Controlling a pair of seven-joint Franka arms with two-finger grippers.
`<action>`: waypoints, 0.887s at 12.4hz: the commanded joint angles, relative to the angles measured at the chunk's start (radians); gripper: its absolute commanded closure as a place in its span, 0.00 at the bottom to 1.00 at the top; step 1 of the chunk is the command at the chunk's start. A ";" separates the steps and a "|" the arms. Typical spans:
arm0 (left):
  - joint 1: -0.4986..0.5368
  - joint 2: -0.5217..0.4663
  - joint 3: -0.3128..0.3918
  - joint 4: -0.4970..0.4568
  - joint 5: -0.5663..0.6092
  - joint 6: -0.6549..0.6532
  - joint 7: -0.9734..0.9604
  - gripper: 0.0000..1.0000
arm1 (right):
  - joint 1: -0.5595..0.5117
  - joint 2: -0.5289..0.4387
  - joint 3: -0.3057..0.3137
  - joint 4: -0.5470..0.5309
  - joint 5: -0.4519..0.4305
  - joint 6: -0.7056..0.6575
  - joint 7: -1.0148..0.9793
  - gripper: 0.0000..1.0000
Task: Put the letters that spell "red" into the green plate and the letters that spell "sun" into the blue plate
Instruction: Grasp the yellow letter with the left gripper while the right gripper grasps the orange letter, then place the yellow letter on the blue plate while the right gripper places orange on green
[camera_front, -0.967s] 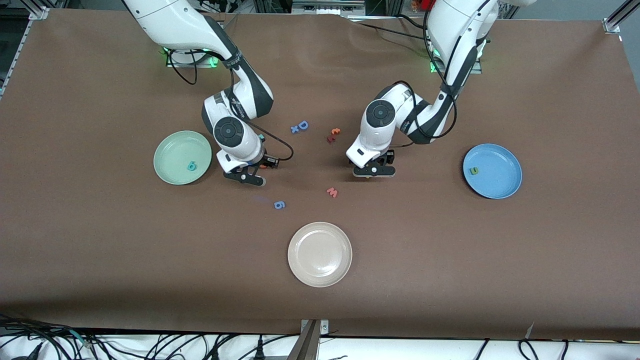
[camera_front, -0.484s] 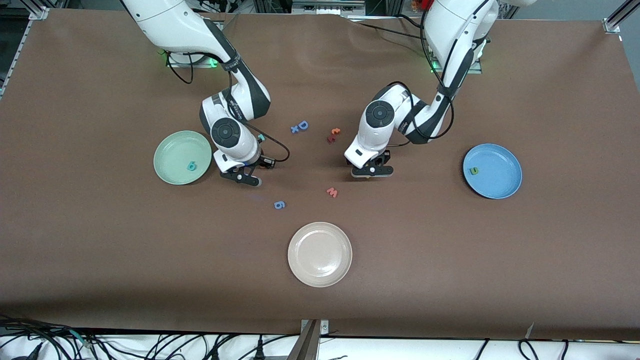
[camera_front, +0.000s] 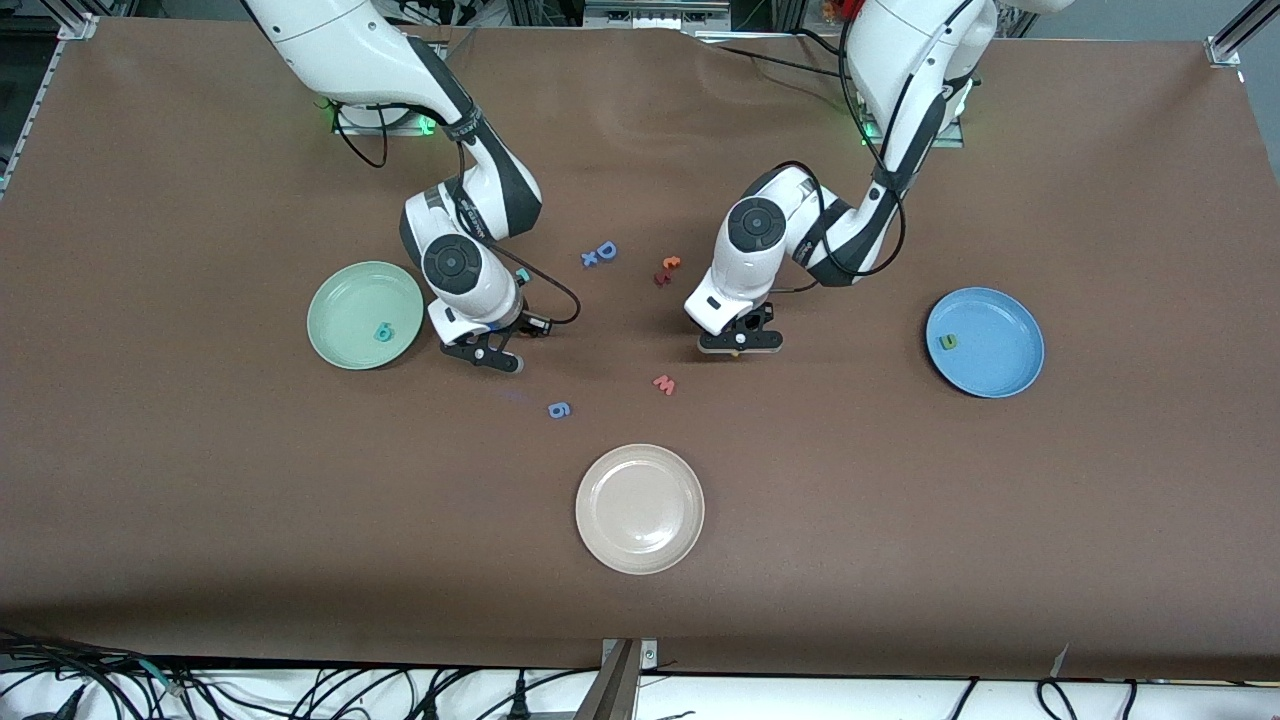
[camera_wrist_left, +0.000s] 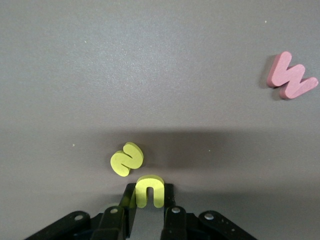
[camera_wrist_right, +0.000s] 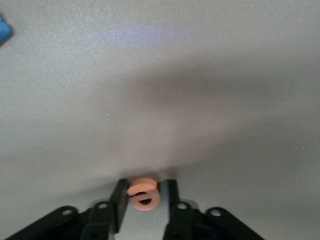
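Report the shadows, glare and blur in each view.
Front view: even lighting, sharp, soft sheen on the beige-white plate. Left wrist view: crisp; a broad dark shadow band lies on the table around the yellow "s" and the yellow "u/n" in the left pincer. Right wrist view: soft, hazy; a diffuse shadow above the orange "e".

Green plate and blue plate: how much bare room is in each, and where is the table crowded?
The green plate holds only the teal letter; the blue plate only the olive letter. Both are mostly bare. The beige plate is bare. Crowding is mid-table, around the blue D, red w and blue g.
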 joint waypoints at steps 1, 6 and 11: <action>-0.001 0.009 0.015 -0.001 -0.013 -0.001 0.094 0.89 | 0.009 0.006 -0.006 -0.007 -0.008 0.014 0.015 0.82; 0.114 -0.121 0.022 -0.003 -0.019 -0.191 0.336 0.91 | 0.003 -0.067 -0.076 -0.002 -0.009 -0.082 -0.119 0.90; 0.239 -0.197 0.088 -0.027 -0.021 -0.277 0.672 0.90 | -0.002 -0.201 -0.283 -0.056 -0.008 -0.257 -0.557 0.90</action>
